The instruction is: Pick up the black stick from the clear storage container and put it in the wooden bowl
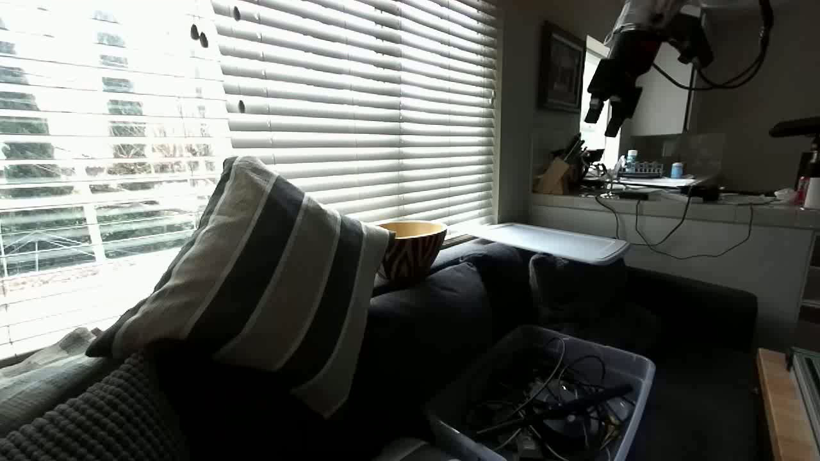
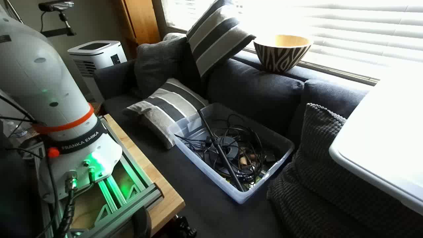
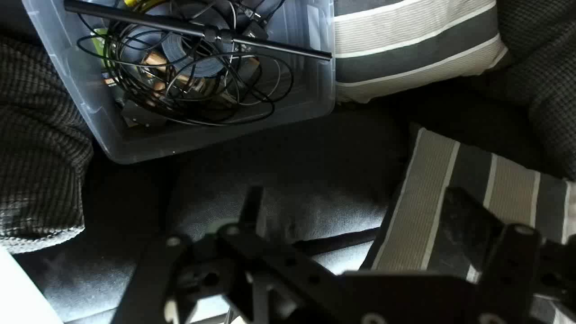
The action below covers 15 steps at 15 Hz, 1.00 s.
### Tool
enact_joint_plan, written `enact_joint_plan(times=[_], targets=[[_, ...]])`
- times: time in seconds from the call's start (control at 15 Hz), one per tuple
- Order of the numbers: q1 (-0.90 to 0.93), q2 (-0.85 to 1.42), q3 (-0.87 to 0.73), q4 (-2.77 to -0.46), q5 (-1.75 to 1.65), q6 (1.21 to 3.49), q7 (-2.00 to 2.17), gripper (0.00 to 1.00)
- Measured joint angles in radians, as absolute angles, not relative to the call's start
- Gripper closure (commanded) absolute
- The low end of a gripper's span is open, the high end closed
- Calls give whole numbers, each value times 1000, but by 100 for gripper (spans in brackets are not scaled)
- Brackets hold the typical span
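The black stick lies slanted across the clear storage container, on top of cables and other items. The stick shows in both exterior views [image 1: 567, 410] [image 2: 226, 160] and in the wrist view [image 3: 270, 44]. The container's wall shows in all views [image 1: 642, 390] [image 2: 206, 172] [image 3: 216, 138]. The wooden bowl, dark with a zebra-like pattern and light inside, stands upright on the ledge behind the sofa back in both exterior views [image 1: 413, 253] [image 2: 281, 57]. My gripper [image 1: 603, 123] is open and empty, high above the sofa; its spread fingers also show in the wrist view [image 3: 354, 195].
A striped pillow [image 1: 288, 256] leans beside the bowl, and another striped pillow [image 2: 172, 102] lies by the container. A white lid [image 1: 551, 242] rests on the sofa back. A dark ribbed cushion [image 2: 307, 158] sits beside the container. Window blinds [image 1: 384, 115] hang behind the bowl.
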<state>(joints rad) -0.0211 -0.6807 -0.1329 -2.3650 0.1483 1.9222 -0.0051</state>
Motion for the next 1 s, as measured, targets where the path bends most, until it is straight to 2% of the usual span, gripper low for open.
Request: enact_joint_plan(times=[0.73,1.0], targets=[[-22,-681,-133,-2364,148,1922,-5,0],[5,-644,-152,-2368,179,1905,-149,0]])
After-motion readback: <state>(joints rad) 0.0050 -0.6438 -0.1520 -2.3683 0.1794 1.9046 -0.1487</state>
